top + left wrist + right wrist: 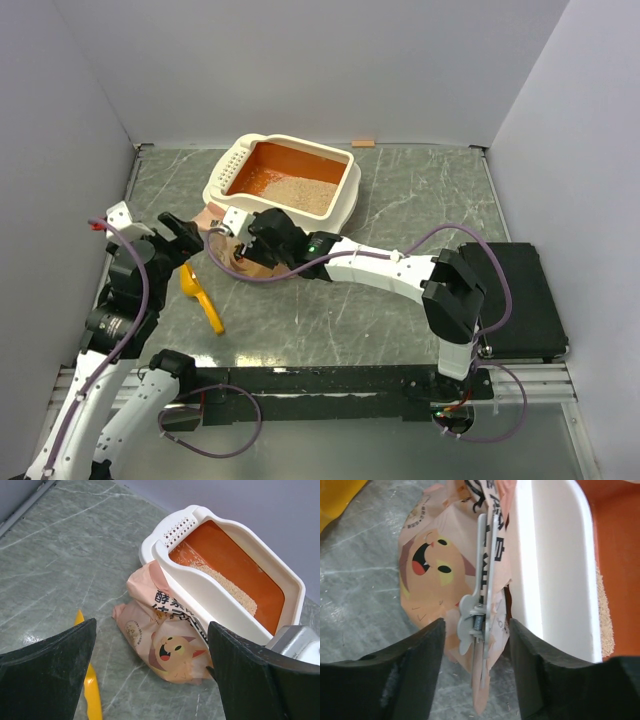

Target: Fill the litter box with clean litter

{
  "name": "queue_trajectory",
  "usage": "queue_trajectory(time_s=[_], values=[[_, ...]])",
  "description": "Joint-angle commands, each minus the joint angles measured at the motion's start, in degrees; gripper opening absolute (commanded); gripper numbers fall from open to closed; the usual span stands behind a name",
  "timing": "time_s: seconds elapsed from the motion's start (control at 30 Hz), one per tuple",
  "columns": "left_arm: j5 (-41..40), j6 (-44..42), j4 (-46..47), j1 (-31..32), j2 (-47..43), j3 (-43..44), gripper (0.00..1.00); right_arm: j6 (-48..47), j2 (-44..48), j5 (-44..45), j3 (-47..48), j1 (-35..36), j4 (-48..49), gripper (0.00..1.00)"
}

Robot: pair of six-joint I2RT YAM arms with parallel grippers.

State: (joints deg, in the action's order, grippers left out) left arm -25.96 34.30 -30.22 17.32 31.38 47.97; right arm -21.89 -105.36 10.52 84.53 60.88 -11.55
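The litter box [222, 177], cream outside and orange inside, stands at the table's back middle. A patch of pale clean litter [305, 193] lies in it, also seen in the left wrist view [230, 587]. A crinkled tan paper bag [165, 640] leans against the box's near wall [550, 570]. A grey spring clip [481, 597] sits on the bag's edge. My right gripper [475, 675] is open, one finger on each side of the clip and bag edge, not touching them. My left gripper [150, 680] is open and empty, just left of the bag [235, 262].
A yellow-orange scoop [203, 297] lies on the table left of the bag, below my left gripper [185, 240]. A flat black box [520, 300] sits at the right edge. White walls enclose the table on three sides.
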Motion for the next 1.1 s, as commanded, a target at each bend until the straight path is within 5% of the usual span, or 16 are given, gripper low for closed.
queue_trajectory(time_s=[0.0,0.1,0.13,0.17,0.4,0.77,1.07], values=[[0.73,0.59,1.30,-0.27,1.06,-0.33,0.97,-0.35,-0.11,2.57,2.92,0.64,2.50,0.55],[0.56,0.41,1.30,-0.27,1.14,-0.33,0.97,-0.52,-0.20,3.53,2.48,0.82,2.85,0.31],[0.55,0.41,1.30,-0.27,1.06,-0.33,0.97,-0.70,-0.20,4.32,2.31,0.99,3.20,0.05],[0.73,0.41,1.30,-0.27,0.97,-0.42,0.97,-0.87,-0.02,7.11,2.04,1.08,3.64,0.00],[1.61,0.15,1.48,-0.36,1.40,-0.50,0.97,0.96,10.06,10.05,-5.42,1.34,7.33,0.00],[2.75,-0.20,1.65,-0.36,2.02,-0.68,0.97,13.70,28.18,23.22,-17.71,-1.99,-4.86,0.00],[3.98,-0.29,1.92,-0.80,2.73,-0.68,0.97,31.90,43.13,8.92,-31.96,-27.02,-13.06,0.00]])
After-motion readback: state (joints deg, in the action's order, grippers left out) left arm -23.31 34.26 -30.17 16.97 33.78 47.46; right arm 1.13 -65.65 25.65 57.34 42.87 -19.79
